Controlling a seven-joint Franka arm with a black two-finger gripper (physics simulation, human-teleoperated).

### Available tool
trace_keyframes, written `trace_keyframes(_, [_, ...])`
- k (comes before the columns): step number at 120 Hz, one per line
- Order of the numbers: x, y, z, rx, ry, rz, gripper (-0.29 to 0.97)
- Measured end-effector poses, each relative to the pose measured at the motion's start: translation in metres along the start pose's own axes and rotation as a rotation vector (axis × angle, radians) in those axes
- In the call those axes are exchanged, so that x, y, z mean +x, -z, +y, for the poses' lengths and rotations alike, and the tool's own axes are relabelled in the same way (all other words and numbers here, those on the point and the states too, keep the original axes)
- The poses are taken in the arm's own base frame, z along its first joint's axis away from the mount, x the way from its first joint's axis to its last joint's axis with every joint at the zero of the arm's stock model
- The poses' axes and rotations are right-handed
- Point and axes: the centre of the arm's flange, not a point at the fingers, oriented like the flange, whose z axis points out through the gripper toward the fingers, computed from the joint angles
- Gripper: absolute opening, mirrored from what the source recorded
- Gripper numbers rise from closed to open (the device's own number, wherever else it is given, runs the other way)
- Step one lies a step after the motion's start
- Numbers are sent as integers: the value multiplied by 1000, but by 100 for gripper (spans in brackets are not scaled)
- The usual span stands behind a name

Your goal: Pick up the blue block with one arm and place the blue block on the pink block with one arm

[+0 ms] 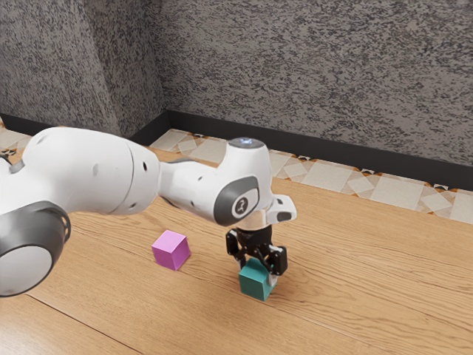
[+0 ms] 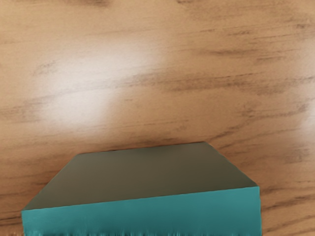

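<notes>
The blue block point(image 1: 256, 282), teal in colour, rests on the wooden table point(image 1: 355, 274) right under my hand. My gripper point(image 1: 256, 268) has come straight down over it, with a finger against each side of its upper part, so it is shut on the block. In the wrist view the blue block point(image 2: 147, 196) looms large just below the hand, showing its top face and one side. The pink block point(image 1: 171, 249) stands on the table a short way toward the exterior view's left of the blue one, apart from it.
Bare wood lies all around both blocks. The table's far edge point(image 1: 369, 198) runs behind the arm, with a tiled floor and a speckled grey wall beyond. My bulky arm links point(image 1: 89, 181) fill the exterior view's left.
</notes>
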Motion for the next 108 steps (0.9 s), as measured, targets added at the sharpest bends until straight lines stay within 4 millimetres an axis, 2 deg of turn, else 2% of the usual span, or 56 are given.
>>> trace_keyframes(14, [-1, -2, -1, 0, 34, -1, 56])
trace_keyframes(42, [-1, 0, 0, -1, 80, 5, 39])
trace_keyframes(66, [-2, 2, -1, 4, 106, 4, 37])
trace_keyframes(75, [-2, 16, -3, -6, 116, 20, 37])
trace_keyframes(82, [0, 46, -23, -24, 146, 54, 36])
trace_keyframes(89, [-1, 86, -65, -56, 200, 94, 36])
trace_keyframes(95, [-14, 113, -105, -71, 235, 114, 36])
trace_keyframes(103, [-35, 122, -148, -75, 267, 107, 37])
trace_keyframes(108, [-44, 120, -164, -72, 272, 96, 37])
